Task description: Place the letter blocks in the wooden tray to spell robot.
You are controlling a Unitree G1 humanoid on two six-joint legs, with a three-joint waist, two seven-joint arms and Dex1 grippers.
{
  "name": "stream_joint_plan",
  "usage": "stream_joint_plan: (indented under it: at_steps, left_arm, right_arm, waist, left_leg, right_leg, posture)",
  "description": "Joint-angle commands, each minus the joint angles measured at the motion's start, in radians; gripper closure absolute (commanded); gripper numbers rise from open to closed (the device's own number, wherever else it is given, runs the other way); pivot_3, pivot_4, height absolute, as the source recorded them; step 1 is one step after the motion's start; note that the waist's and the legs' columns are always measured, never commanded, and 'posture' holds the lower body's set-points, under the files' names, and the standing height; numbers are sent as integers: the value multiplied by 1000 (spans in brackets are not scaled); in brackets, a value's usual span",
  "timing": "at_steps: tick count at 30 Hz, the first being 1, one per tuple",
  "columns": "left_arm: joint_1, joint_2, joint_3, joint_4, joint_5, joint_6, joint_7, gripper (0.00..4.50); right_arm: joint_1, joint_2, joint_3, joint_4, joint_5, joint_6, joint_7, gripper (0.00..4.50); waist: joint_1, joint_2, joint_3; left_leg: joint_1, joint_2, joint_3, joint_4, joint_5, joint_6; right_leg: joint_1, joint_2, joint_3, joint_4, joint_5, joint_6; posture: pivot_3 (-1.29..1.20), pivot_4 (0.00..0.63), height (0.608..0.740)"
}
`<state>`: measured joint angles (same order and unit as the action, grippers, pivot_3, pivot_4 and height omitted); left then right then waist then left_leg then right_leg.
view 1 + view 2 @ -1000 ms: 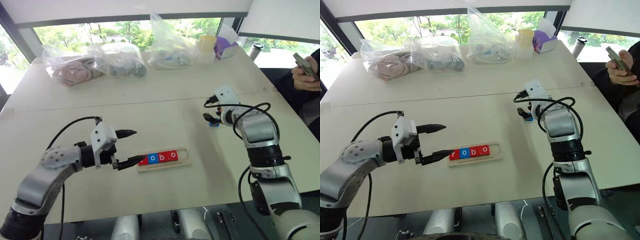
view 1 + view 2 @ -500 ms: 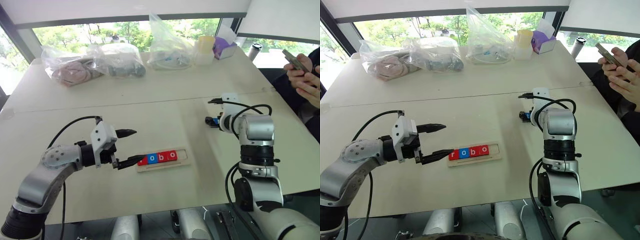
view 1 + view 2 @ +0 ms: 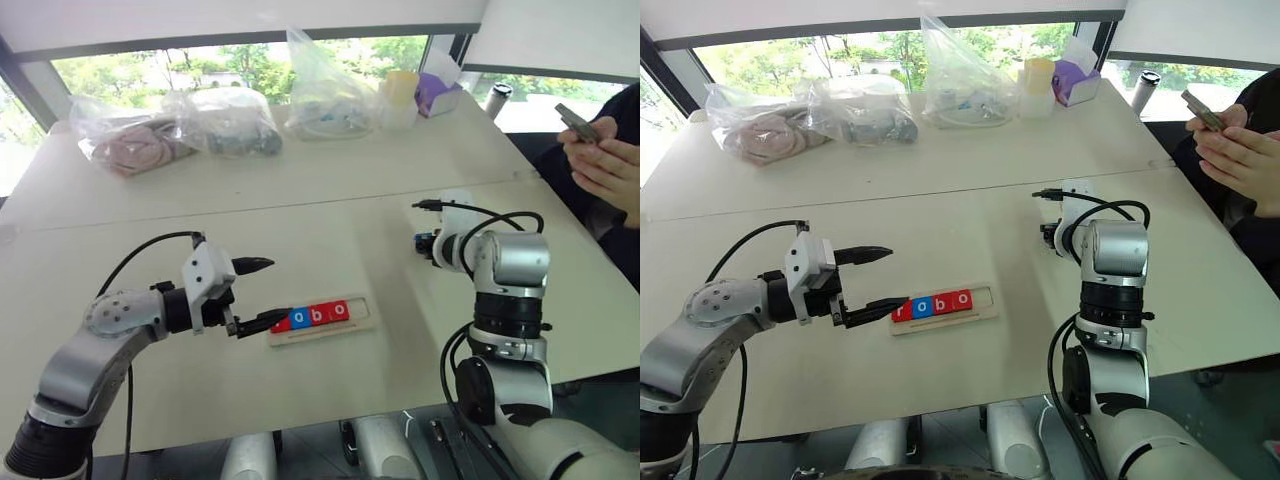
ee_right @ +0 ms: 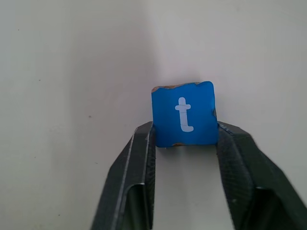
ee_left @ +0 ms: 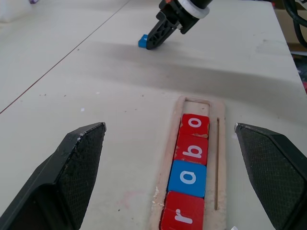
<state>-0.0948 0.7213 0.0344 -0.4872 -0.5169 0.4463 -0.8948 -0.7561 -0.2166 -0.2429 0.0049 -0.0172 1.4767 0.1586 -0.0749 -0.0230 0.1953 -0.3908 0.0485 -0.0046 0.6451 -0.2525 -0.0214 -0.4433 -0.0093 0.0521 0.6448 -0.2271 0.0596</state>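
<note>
Both arms are built from rounded silver-grey metal segments joined by black ring-shaped joints, and a thin black cable loops free along each one from forearm to wrist. Each wrist ends in a boxy white housing; from it the left tool (image 3: 257, 294) extends two slim, pointed black fingers (image 5: 72, 179) whose inner pads carry a fine cross-hatched texture (like woven carbon), while the right tool (image 4: 184, 139) shows flat black fingers with the same weave. The person at the edge wears a dark sleeve (image 3: 560, 165).

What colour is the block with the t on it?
Blue t block, clearest in the right wrist view.
</note>
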Motion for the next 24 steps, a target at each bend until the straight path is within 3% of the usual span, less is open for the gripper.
stream_joint_plan:
  at_steps: [1, 6, 12, 16, 24]
  left_arm:
    - [-16, -8, -8, -1, 6, -25, -11, 0]
    - [-19, -19, -24, 12, 14, -39, -28, 0]
    - [-25, -27, -40, 32, 23, -58, -48, 0]
    - [-31, -29, -47, 42, 25, -64, -57, 0]
    - [-37, -31, -48, 53, 28, -64, -67, 0]
  right_arm:
    - [25, -31, 40, -30, 44, 52, 33, 3373]
    - [99, -124, 62, -210, 128, 138, 72, 3373]
    - [294, -285, 61, -483, 480, 138, 34, 3373]
    - [418, -370, 18, -563, 833, 138, -141, 3373]
    - [415, -431, -25, -430, 1448, 138, -690, 3373]
  waist:
    - [2, 0, 0]
    - [7, 0, 0]
    - [6, 0, 0]
    - [5, 0, 1]
    - [5, 0, 1]
  left_leg:
    - [0, 0, 0, 0, 0, 0]
    - [-1, 0, -1, -1, 0, 0]
    - [-5, 0, 0, -3, 0, 0]
    - [-5, 0, 0, -5, 0, 1]
    - [-4, 0, 0, -6, 0, 0]
  right_leg:
    - [0, 0, 0, 0, 0, 0]
    - [0, 0, 0, -2, 0, 0]
    - [0, -1, 0, -10, 0, 1]
    - [0, 0, 0, -12, 0, 1]
    - [1, 0, 0, -14, 0, 0]
  posture:
    - [0, 150, 740]
    - [0, 150, 740]
    - [0, 150, 740]
    - [0, 150, 740]
    - [0, 150, 740]
